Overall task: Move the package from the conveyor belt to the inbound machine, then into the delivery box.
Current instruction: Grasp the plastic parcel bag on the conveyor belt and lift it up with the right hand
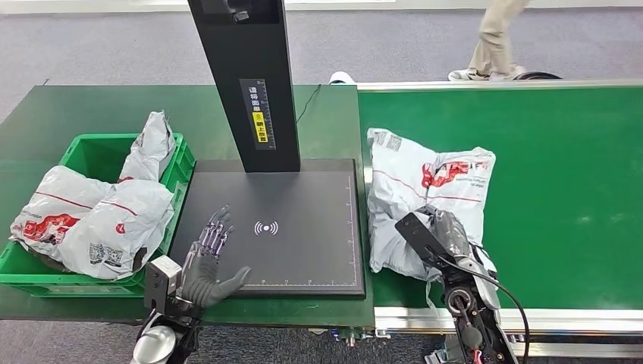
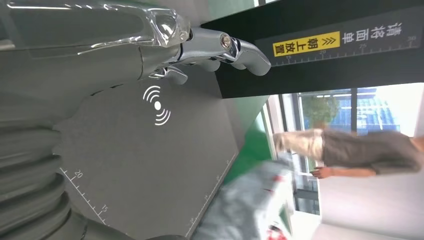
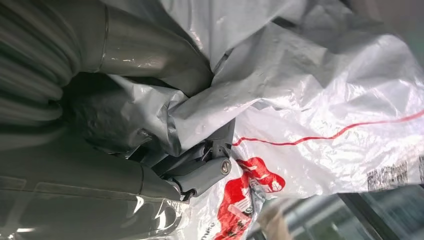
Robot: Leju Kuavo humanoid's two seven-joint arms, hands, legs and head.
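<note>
- Gripping the crumpled grey plastic mailer package with red print (image 1: 425,199) in the right hand (image 1: 447,236), fingers (image 3: 200,175) bunching the film at its near end; package held up above the green conveyor belt (image 1: 561,189), along the edge next to the black scanning platform of the inbound machine (image 1: 303,227).
- Resting the left hand (image 1: 208,262) flat near the platform's near left corner, fingers (image 1: 217,227) spread, grasping nothing.
- Lifting best done with a deep, firm pinch, since thin film is likely to slip or tear; carrying clear of the platform's edge, then setting down by the white signal mark (image 1: 266,227).
- Keeping the barcode face up probably matters.
- Reading a yellow-and-white Chinese label (image 1: 258,114) on the black upright column (image 1: 243,83); package print too crumpled to make out.
- Waiting at the left tabletop edge: green plastic delivery box (image 1: 91,155), already holding similar grey mailer bags (image 1: 91,216).
</note>
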